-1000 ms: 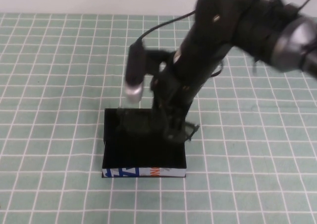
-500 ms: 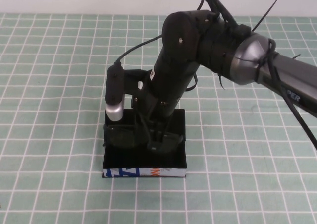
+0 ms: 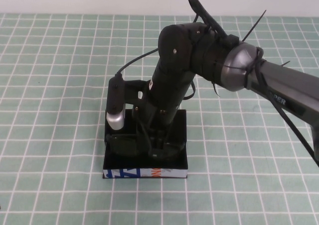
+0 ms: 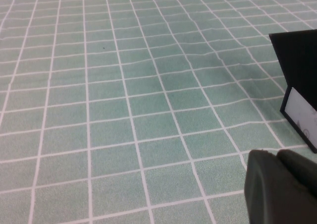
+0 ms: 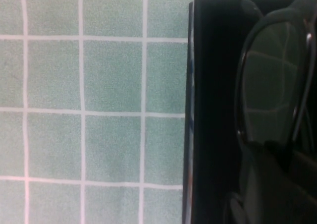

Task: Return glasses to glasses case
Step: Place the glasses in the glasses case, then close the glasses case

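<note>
1. The glasses case (image 3: 144, 158) lies on the tabletop (image 3: 50, 85) near the middle of the checked green cloth, its white printed side strip (image 3: 144, 173) turned toward the robot.
2. The right arm (image 3: 199, 60) reaches in from the right and bends down over the case. The right end effector (image 3: 157, 145) is low inside the case outline, toward its left half.
3. The glasses (image 3: 124, 143) are held over the case. The right wrist view shows one dark lens (image 5: 270, 85) and its rim against the black interior, with the end effector's dark fingers (image 5: 277, 184) closed on the frame below that lens.
4. In that same view the case's outer edge (image 5: 190, 110) runs straight beside open cloth, and the lens rim lies inside that edge.
5. The left end effector (image 4: 282, 187) appears only in the left wrist view, above bare cloth. Its fingers are together. A corner of the case (image 4: 299, 80) shows nearby.
6. Open cloth surrounds the case on the left, near and far sides; the right arm overhangs the right rear.
</note>
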Robot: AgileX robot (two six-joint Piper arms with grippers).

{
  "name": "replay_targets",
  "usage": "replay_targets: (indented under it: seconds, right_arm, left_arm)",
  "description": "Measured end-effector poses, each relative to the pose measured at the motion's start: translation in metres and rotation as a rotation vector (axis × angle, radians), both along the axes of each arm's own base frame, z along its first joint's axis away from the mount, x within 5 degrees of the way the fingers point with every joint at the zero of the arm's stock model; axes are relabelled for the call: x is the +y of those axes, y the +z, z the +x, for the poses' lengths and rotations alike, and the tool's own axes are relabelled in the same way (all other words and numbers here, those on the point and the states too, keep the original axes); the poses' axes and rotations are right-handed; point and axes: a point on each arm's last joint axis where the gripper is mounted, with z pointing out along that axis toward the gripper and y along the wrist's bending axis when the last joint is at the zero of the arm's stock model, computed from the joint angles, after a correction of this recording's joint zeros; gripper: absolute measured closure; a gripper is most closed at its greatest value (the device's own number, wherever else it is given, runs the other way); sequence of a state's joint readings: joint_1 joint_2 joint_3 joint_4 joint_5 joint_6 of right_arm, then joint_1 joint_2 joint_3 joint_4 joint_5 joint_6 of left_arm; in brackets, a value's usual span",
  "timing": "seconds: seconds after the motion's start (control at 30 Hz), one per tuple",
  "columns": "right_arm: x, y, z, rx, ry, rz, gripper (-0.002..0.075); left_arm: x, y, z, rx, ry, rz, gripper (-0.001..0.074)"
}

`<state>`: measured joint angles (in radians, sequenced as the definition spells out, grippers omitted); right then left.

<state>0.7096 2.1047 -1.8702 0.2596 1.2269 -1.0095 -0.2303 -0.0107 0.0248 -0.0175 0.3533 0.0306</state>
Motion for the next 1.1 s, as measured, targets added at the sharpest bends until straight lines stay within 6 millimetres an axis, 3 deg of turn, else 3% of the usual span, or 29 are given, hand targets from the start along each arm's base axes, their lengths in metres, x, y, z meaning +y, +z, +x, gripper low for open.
replay_targets:
  seconds: [0.23, 0.47, 0.57, 0.7, 0.83, 1.0, 1.1]
  right_arm:
    - [-0.001, -0.002, 0.001, -0.009, 0.004, -0.015, 0.0603]
    - [-0.001, -0.002, 0.001, -0.015, 0.005, -0.019, 0.0587]
    - [-0.004, 0.009, -0.001, -0.036, 0.006, -0.006, 0.0589]
    - [-0.01, 0.047, -0.008, -0.097, -0.019, 0.052, 0.0638]
    - [-0.016, 0.097, -0.016, -0.17, -0.077, 0.15, 0.0712]
    - [-0.028, 0.168, -0.038, -0.242, -0.113, 0.332, 0.0734]
    - [-0.039, 0.199, -0.053, -0.282, -0.109, 0.409, 0.0736]
  left_arm:
    - [0.0, 0.0, 0.0, 0.0, 0.0, 0.0, 0.0737]
    - [0.0, 0.002, 0.0, -0.017, 0.0, -0.006, 0.0737]
    - [0.0, 0.005, 0.001, -0.061, 0.001, -0.016, 0.0737]
    - [0.0, 0.023, 0.004, -0.249, 0.008, -0.08, 0.0737]
    - [0.001, 0.047, 0.001, -0.472, 0.012, -0.273, 0.0737]
    - [0.005, 0.08, -0.014, -0.847, -0.025, -0.44, 0.0737]
    - [0.007, 0.101, -0.023, -0.945, -0.05, -0.49, 0.0737]
